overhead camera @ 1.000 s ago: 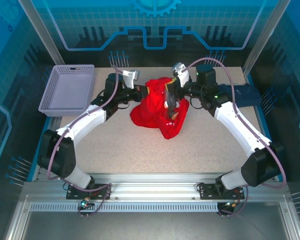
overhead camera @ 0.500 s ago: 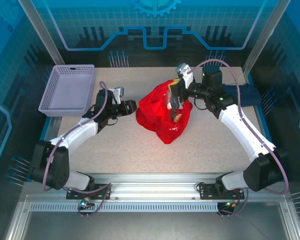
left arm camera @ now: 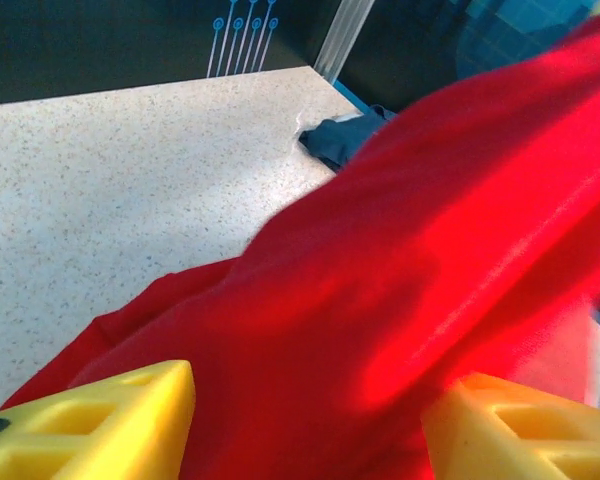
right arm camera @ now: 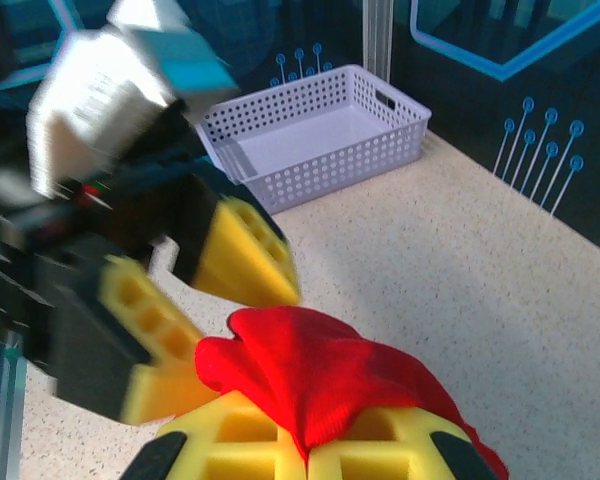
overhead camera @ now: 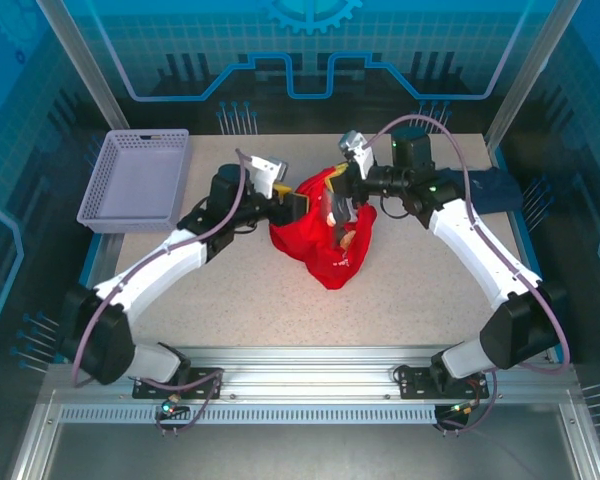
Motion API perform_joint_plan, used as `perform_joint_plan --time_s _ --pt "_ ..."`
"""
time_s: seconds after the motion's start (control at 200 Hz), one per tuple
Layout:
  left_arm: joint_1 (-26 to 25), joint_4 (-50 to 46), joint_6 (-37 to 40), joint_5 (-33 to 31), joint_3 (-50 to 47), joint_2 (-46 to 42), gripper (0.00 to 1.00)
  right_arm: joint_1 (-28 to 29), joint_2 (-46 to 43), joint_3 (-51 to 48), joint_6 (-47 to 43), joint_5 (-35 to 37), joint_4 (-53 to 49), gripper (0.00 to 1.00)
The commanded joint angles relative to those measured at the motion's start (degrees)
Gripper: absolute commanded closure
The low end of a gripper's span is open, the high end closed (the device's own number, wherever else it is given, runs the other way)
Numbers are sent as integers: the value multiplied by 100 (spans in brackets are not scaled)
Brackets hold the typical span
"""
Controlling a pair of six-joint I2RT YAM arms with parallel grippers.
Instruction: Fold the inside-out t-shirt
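I see the shirt (overhead camera: 323, 240) bunched in a red heap on the counter (overhead camera: 230, 300), well to the right of the basket (overhead camera: 130, 185). My right claw (right arm camera: 305, 445), on the heap's side away from the basket, is clamped on a fold and holds it up. My left claw (left arm camera: 305, 410), on the basket side, stands open astride the cloth, not pinching it.

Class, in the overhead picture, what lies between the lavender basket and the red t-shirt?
In the top view, the left gripper and its arm lie there, above bare table; the gripper reaches the t-shirt.
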Motion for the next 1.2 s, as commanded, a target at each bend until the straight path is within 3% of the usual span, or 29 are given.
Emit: perform_joint_plan --time_s 0.0,0.065,0.15,0.27,0.41,0.5,0.58,0.81,0.845,0.92,1.055,1.196 --pt "-21 -457 254 45 533 294 66 78 -8 740 -146 -264 -247 100" --pt "-3 -445 122 -173 618 206 85 142 -18 1108 -319 192 -604 100" --pt "74 -134 -153 6 434 -128 97 365 -49 1465 -351 1946 -844 100" --pt "65 732 -260 739 -134 -758 100 811 73 1813 -376 4043 -915 100" --pt "-276 1827 -32 1111 -1049 -1418 100 1206 261 1655 -561 5238 -468 100" --pt "-453 1885 289 1010 -1345 -1585 99 1203 365 1479 -513 5038 -308 100" --pt "-465 1668 294 448 -1411 -1609 100 1188 338 1199 -692 4395 -150 100" --pt "-429 1159 -154 -3219 -1566 -1873 100 940 -165 137 -1163 3240 268 100" --pt "-398 1072 -205 -3534 -1564 -1899 100 851 -254 -9 -1132 3085 372 100" --pt "-380 1076 -13 -3554 -1577 -1885 97 664 -408 -185 -899 2657 623 100" --pt "-416 1223 336 -2361 -1573 -1679 82 325 -324 228 107 1559 771 100" --pt "-451 864 350 -2607 -1445 -1367 70 243 -63 763 888 936 498 100"
